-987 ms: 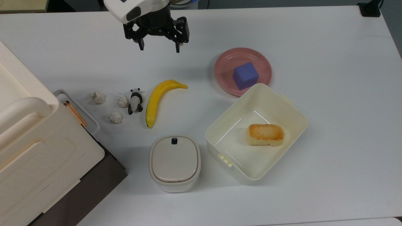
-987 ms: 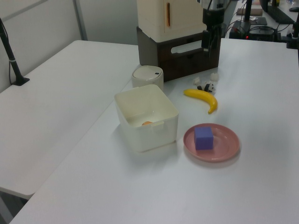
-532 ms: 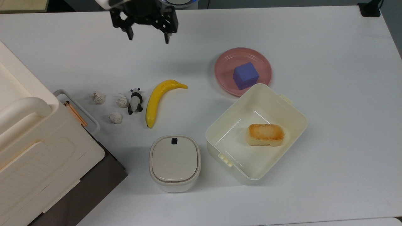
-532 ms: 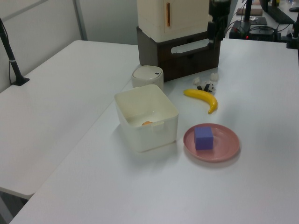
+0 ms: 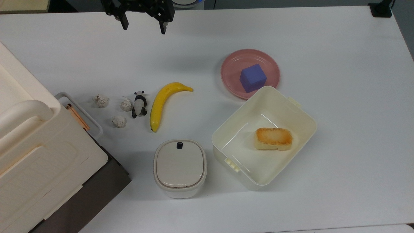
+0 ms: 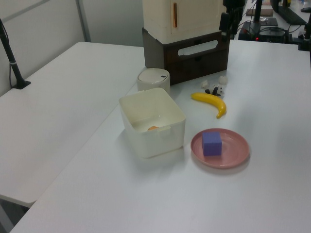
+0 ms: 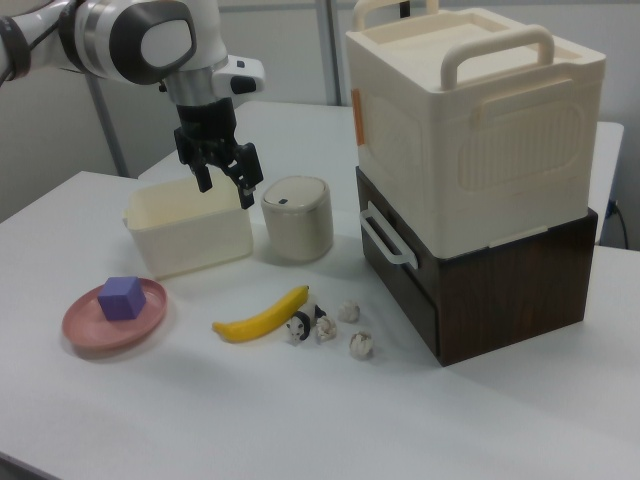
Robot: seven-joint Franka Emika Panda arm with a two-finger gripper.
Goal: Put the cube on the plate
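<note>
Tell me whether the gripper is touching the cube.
Apart. In the top view the gripper hangs open at the table's far edge, while the cube sits alone on the plate, with bare table between them.

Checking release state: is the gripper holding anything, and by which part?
Nothing is held. The gripper is open and empty, up off the table. The blue-purple cube sits on the round pink plate, apart from it.

White rounded arm, grey joint bands, black pincer
</note>
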